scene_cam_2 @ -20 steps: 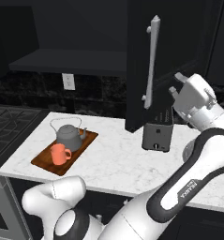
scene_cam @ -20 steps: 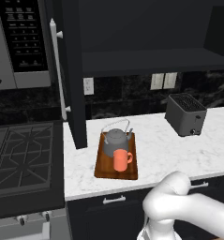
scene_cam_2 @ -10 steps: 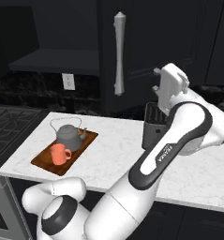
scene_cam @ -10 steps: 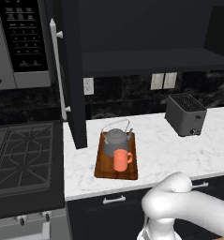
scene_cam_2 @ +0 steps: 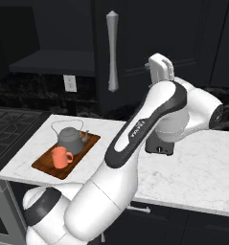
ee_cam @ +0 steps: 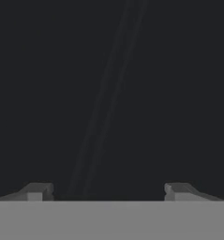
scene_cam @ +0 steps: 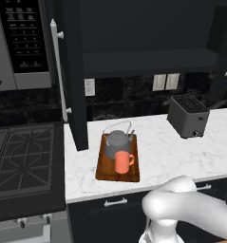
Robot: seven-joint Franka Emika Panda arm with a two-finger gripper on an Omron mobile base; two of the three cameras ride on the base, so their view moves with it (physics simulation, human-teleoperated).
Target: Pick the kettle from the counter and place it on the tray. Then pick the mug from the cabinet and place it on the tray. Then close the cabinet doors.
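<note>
So the tall navy-black cabinet door [scene_cam_2: 117, 57] sits right in front of the tool [ee_cam: 108, 190], fingers spread apart, gripping nothing. Well below, on the white marble tabletop [scene_cam: 167, 156], the reddish wooden tray [scene_cam: 116, 172] carries the grey kettle [scene_cam: 118, 141] and orange mug [scene_cam: 122, 162].

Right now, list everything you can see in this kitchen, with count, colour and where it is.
kettle: one, dark grey, on the tray, at its back end
mug: one, orange, on the tray, in front of the kettle
tray: one, reddish-brown wood, on the counter near the stove
counter: one, white marble-look
toaster: one, grey, on the counter to the right of the tray
cabinet doors: two, dark navy-black with silver bar handles; left one stands open, right one swung half shut
microwave: one, grey, upper left
stove: one, dark, left of the counter
wall outlets: white, on the dark backsplash
gripper: one, light grey fingertips, open, facing a dark panel
</note>
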